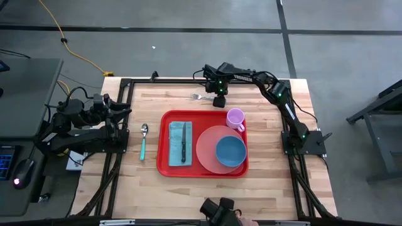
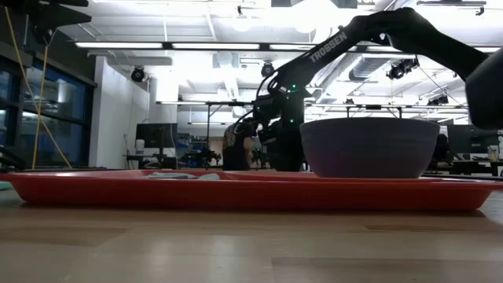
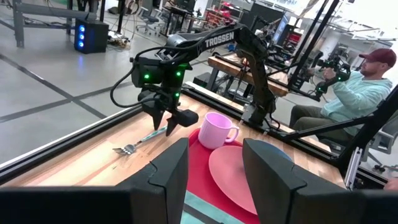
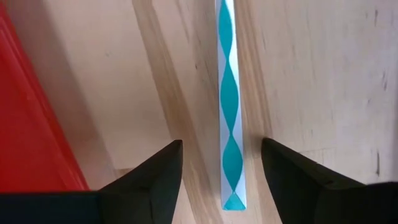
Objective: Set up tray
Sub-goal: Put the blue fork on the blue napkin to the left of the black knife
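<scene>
The right gripper (image 1: 219,100), fingers apart, hovers over the fork's handle (image 4: 230,106) at the table's twelve o'clock edge, the red tray (image 1: 164,168) toward six o'clock.

Robotics lab — workbenches (image 3: 249,65), monitors (image 2: 153,135), concrete floor (image 1: 188,53).

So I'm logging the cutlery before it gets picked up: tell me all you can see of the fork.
The fork lies flat on the bare wooden table, beyond the red tray's far edge and apart from it. Its tines look metallic; its handle is patterned in teal and white. The right gripper hangs over the handle end, fingers open either side; nothing visibly grips it.
</scene>
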You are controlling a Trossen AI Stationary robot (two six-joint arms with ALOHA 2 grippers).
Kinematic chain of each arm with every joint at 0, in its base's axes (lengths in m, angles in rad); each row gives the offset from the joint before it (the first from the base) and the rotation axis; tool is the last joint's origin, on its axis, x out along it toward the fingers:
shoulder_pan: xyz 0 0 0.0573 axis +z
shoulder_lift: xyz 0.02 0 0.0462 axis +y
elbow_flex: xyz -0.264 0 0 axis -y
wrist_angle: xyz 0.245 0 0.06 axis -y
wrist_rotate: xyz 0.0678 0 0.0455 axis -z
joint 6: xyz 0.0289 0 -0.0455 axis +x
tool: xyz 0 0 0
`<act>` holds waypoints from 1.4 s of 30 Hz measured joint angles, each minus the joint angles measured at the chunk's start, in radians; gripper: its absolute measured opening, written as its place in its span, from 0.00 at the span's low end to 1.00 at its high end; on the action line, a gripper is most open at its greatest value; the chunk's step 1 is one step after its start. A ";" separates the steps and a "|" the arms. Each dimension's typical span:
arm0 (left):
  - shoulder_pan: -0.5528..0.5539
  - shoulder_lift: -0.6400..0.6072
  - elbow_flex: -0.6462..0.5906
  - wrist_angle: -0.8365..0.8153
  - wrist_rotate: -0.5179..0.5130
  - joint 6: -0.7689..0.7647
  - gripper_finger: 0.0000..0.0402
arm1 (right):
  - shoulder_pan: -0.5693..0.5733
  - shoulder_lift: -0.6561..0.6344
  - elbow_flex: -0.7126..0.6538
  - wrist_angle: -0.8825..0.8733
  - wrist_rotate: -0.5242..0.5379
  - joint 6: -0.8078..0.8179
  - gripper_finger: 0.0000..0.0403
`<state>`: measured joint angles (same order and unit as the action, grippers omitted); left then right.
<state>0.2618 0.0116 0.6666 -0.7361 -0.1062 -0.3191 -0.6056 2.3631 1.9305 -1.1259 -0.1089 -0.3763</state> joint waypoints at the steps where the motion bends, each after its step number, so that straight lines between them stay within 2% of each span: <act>1: 0.000 0.000 0.000 0.000 0.000 0.000 0.45 | 0.001 0.000 0.000 0.001 0.004 0.003 0.48; 13: 0.000 0.000 0.000 0.000 0.000 0.002 0.45 | 0.003 0.003 -0.003 0.020 0.000 0.029 0.34; 29: 0.000 0.000 0.000 0.000 0.000 0.004 0.45 | 0.002 0.004 -0.003 0.007 -0.029 0.065 0.23; 42: 0.000 0.000 0.000 0.000 0.000 0.004 0.45 | 0.008 0.005 -0.003 -0.006 -0.086 0.115 0.03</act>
<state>0.2617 0.0116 0.6666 -0.7361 -0.1059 -0.3153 -0.5973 2.3676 1.9270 -1.1319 -0.1953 -0.2608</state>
